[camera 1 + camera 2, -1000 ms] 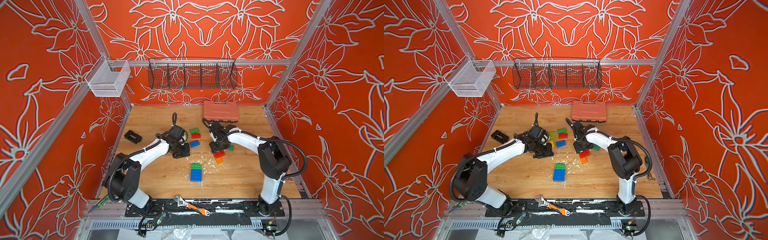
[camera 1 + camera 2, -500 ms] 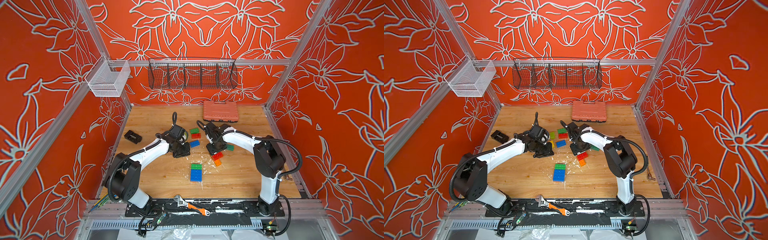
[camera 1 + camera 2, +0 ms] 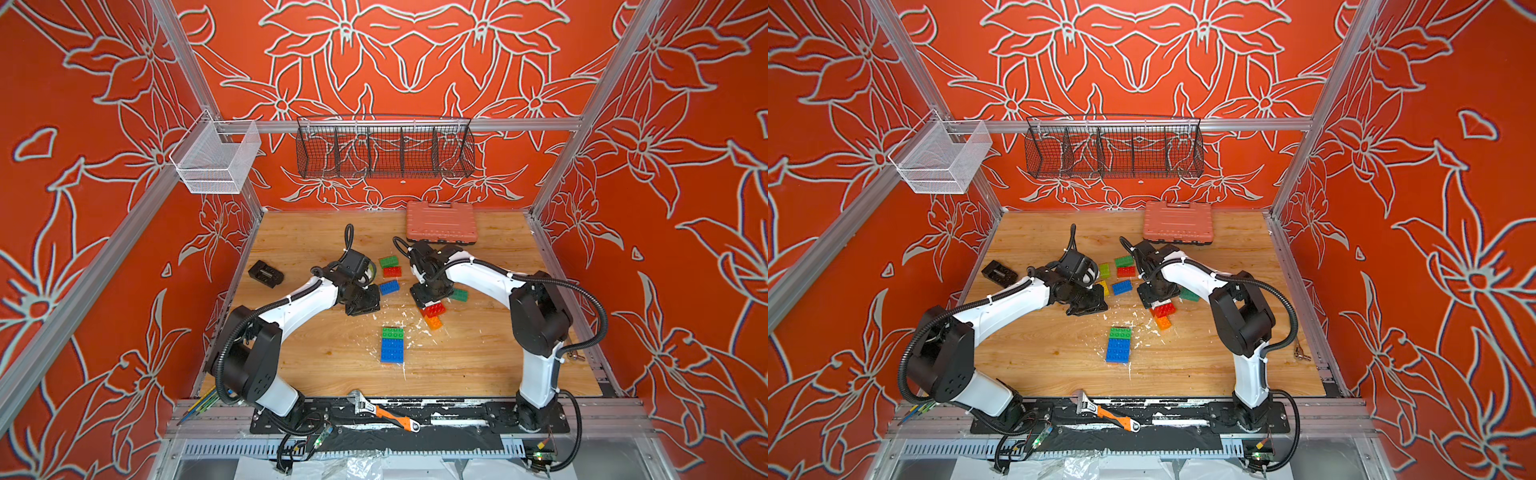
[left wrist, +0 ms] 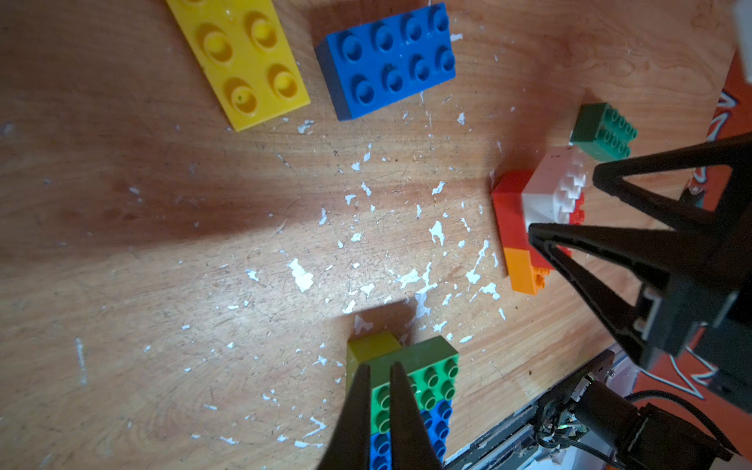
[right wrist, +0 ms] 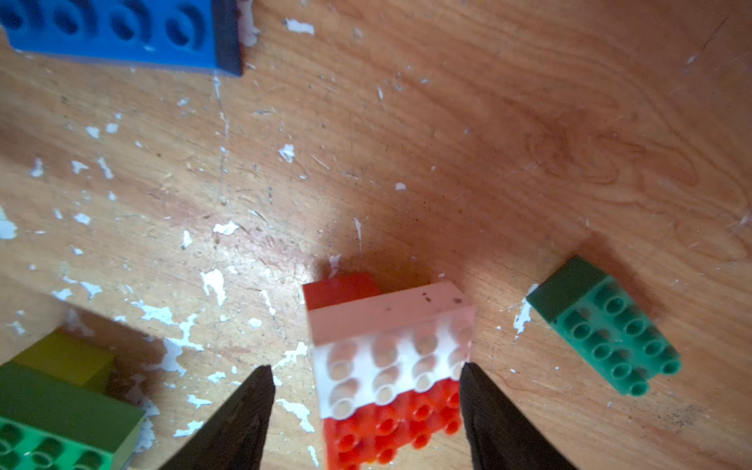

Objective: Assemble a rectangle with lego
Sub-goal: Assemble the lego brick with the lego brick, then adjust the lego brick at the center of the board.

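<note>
My right gripper [image 5: 364, 366] stands open astride a white brick [image 5: 390, 346] stacked on a red brick [image 5: 390, 423]. One fingertip touches the white brick's side and the other stands apart from it. An orange brick [image 3: 433, 322] joins the red one [image 3: 434, 309] in both top views. A dark green brick [image 5: 602, 325] lies loose beside them. My left gripper [image 4: 379, 365] is shut and empty, low over the table [image 3: 478, 357] short of a green-on-blue block [image 3: 392, 345] with a yellow-olive brick [image 4: 370, 346] behind it. Loose blue [image 4: 386, 57] and yellow [image 4: 244, 61] bricks lie near.
More loose bricks, green [image 3: 388, 261], red [image 3: 392, 272] and lime [image 3: 1104, 270], lie between the arms. A salmon case [image 3: 440, 222] stands at the back, a small black block [image 3: 266, 273] at the left, and a wrench [image 3: 382, 411] on the front rail. White flecks litter the wood.
My right gripper's jaws have widened around the white brick, and that arm's elbow has swung slightly left. The left arm has not moved.
</note>
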Controlling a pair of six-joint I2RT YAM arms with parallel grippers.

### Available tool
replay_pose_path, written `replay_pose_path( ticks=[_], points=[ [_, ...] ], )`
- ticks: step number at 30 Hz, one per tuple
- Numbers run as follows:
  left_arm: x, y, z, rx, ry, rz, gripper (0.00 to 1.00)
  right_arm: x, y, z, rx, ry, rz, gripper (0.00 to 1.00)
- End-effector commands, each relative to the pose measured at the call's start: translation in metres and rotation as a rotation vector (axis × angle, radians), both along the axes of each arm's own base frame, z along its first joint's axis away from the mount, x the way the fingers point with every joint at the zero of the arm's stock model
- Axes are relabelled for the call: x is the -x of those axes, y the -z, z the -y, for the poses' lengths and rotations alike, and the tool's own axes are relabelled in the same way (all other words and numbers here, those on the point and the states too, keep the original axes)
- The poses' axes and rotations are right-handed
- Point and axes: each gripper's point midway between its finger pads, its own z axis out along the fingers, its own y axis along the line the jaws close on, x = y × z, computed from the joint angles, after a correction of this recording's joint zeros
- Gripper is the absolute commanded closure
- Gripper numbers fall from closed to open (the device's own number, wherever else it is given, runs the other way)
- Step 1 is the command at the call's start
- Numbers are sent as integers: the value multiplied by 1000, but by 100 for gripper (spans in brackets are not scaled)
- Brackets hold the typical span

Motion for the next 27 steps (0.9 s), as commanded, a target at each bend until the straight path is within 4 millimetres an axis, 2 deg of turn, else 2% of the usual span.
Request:
replay_pose_path(
  ticks=[1, 4, 11, 14, 17, 20, 23, 27],
  points=[
    [-2, -13, -2, 6, -9, 24, 89, -2, -18, -7, -30, 8, 12, 26],
    [-2, -13, -2, 6, -5, 26, 89, -4, -19, -3, -8, 11, 24, 25],
    [-3, -14, 1, 14, 7, 32, 89, -11, -43, -2, -17, 15, 81, 26],
    [-3, -14, 2, 18, 15, 26, 90, -12, -53, 8, 9, 26, 90, 30],
    [-2, -16, 2, 17, 19, 29, 90, -13, -59, 17, -30, 61, 84, 43],
    [-2, -16, 2, 15, 19, 25, 90, -7, -60, 12, -95, 74, 55, 58],
    [-2, -17, 3, 16, 15, 24, 90, 5, -51, 8, -123, 64, 4, 75],
    [-2, -18, 4, 10, 14, 25, 90, 10, -38, 12, -113, 57, -8, 91]
  ],
)
